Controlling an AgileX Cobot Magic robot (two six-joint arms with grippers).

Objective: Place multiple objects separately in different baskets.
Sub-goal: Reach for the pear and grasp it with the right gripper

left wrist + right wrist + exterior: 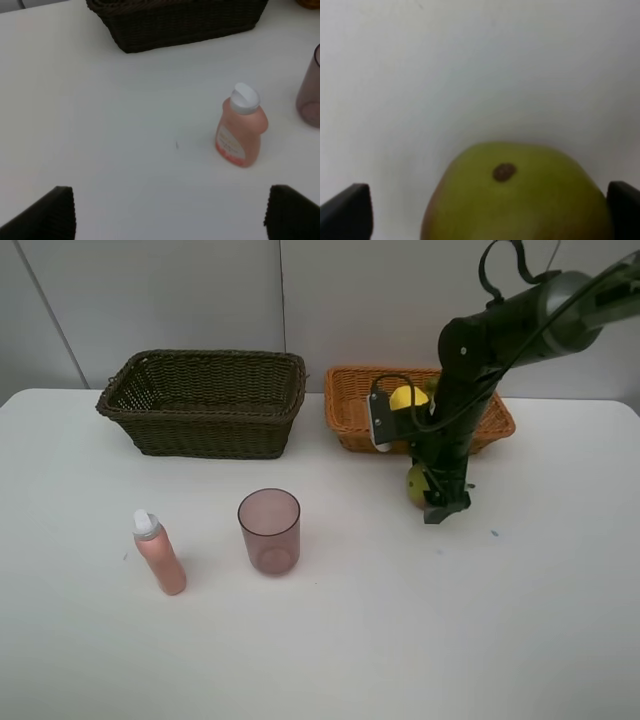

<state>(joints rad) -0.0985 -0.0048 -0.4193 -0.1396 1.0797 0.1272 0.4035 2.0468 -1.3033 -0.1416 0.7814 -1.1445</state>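
Note:
The red-green pear (pixel 416 485) lies on the white table just in front of the orange basket (pixel 350 425). My right gripper (pixel 441 502) is down around it, open, the pear (pixel 515 195) between its spread fingertips (pixel 347 212). The yellow lemon (pixel 405 397) lies in the orange basket. The pink white-capped bottle (pixel 160 555) and the mauve cup (pixel 269 530) stand at the front left. My left gripper (pixel 170 215) is open and empty, short of the bottle (pixel 241 127); it is out of the exterior view. The mangosteen is not visible.
The dark olive-brown basket (pixel 210 430) stands at the back left, beside the orange one; it also shows in the left wrist view (pixel 175 25), as does the cup's edge (pixel 310 95). The right arm (pixel 480 350) reaches over the orange basket.

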